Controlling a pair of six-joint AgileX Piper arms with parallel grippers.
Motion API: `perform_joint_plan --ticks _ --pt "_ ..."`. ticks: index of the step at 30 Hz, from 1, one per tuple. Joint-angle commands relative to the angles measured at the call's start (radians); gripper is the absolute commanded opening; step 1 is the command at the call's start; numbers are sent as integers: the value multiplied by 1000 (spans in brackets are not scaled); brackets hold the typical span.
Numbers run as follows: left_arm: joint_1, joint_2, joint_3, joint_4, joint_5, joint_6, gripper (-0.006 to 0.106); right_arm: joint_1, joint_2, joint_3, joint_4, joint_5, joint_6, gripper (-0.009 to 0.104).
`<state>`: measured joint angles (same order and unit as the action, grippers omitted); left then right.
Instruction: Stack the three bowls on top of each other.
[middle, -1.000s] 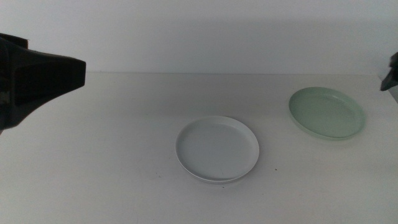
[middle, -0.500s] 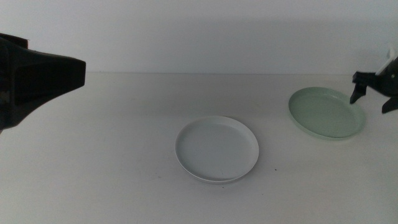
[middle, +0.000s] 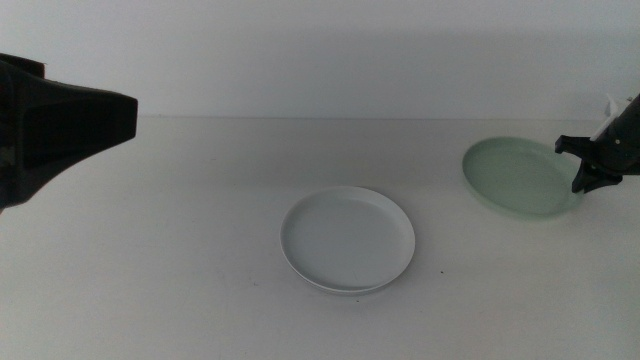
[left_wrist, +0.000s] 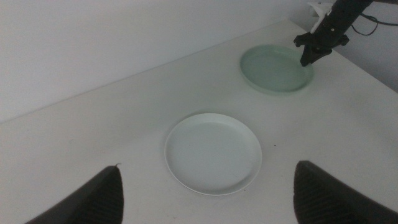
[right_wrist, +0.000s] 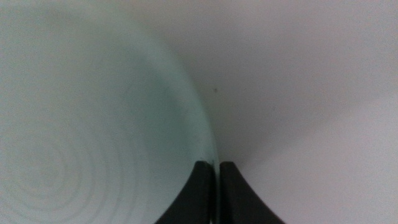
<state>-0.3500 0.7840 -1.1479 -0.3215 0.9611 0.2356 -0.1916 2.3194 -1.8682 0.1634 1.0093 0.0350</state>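
A pale white-grey bowl (middle: 348, 238) lies flat in the middle of the table; a second rim line under its near edge looks like one bowl nested in another. The mint green bowl (middle: 515, 178) sits at the far right. My right gripper (middle: 575, 170) reaches in from the right and is shut on that bowl's right rim. The right wrist view shows the two jaws (right_wrist: 213, 169) pinched on the thin green rim (right_wrist: 208, 140). My left gripper (left_wrist: 208, 167) hangs open high to the left of the central bowl (left_wrist: 212, 152); its dark bulk (middle: 60, 125) fills the left edge.
The white tabletop (middle: 180, 260) runs back to a plain white wall (middle: 320, 60). A white fixture and a cable (left_wrist: 320, 9) sit on the right arm.
The right gripper came in from the right edge, dropped to the mint green bowl's right rim and shut on it. The bowl shifted slightly. The left arm stayed still.
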Motion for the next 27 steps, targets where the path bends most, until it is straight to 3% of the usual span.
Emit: perform_joint_plan --ticks 1,4,7,11,17,20,27 --pt "0 -4 -1 0 -8 3 94 -8 -12 -8 -4 2 -17 -1" --pt "0 -4 -1 0 -8 3 94 -8 -69 -8 7 22 -35 -1" --pt "0 -4 -1 0 -8 3 94 6 -181 28 78 36 -62 -1" --pt "0 -4 -1 0 -8 3 94 97 -359 262 167 -92 -85 -3" --pt "0 -4 -1 0 -8 3 94 354 -447 376 172 -118 -35 -3" --pt "0 -4 -1 0 -8 3 94 458 -432 376 141 -139 23 -3" --pt "0 -4 -1 0 -8 3 94 545 -366 376 135 -178 47 -3"
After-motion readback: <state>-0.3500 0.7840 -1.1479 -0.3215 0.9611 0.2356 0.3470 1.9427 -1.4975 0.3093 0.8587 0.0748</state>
